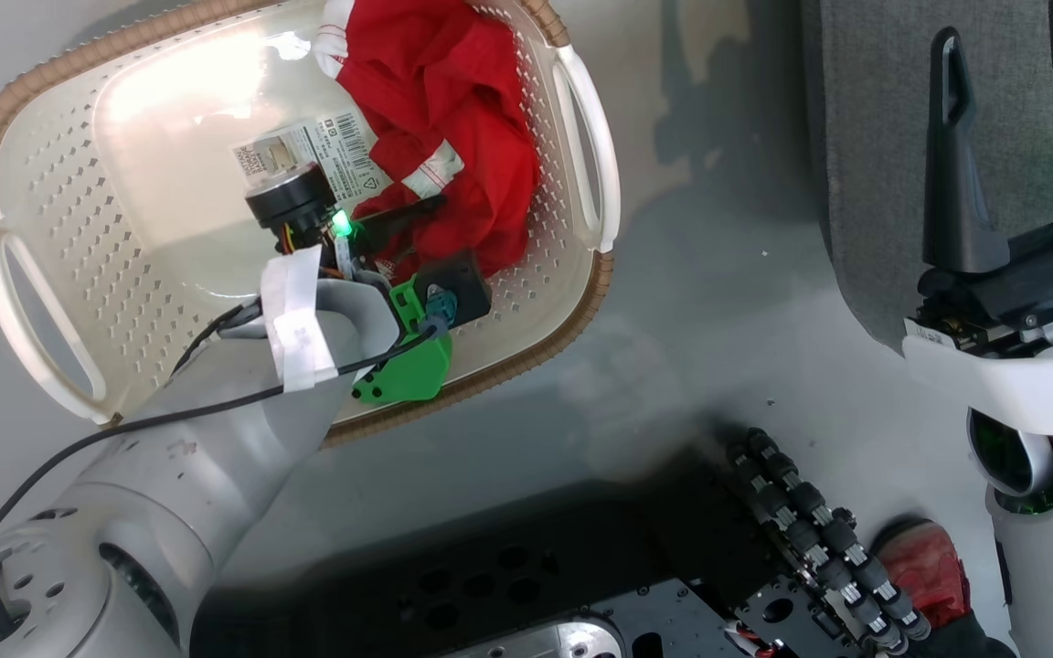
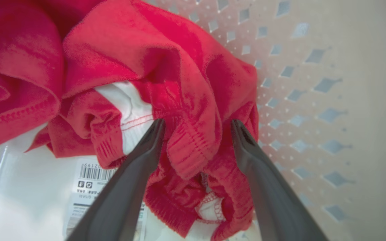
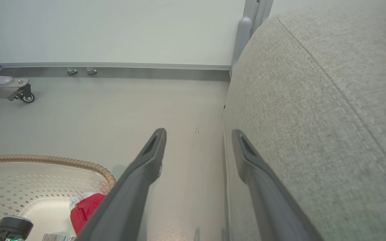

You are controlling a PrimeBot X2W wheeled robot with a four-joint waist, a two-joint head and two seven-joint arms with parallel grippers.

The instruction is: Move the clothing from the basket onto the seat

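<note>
Grey floor (image 1: 718, 274) all round, and the left tool (image 2: 197, 123) is down inside the basket (image 1: 60, 183), fingers spread wide, straddling a gathered red fold of the clothing (image 2: 186, 83) without pinching it. The clothing lies bunched against the basket's right-hand wall, its long run going from the far rim towards the middle, white trim peeking out. The perforated wall sits close behind it, and the bottom label (image 1: 325, 151) is on bare plastic beside it. The left forearm climbs from the lower left of the head view and dips over the near rim. The right tool (image 3: 198, 133) hangs outside, wide apart and empty, pointing along the edge of the seat (image 3: 313, 117), with a strip of floor between seat and basket.
</note>
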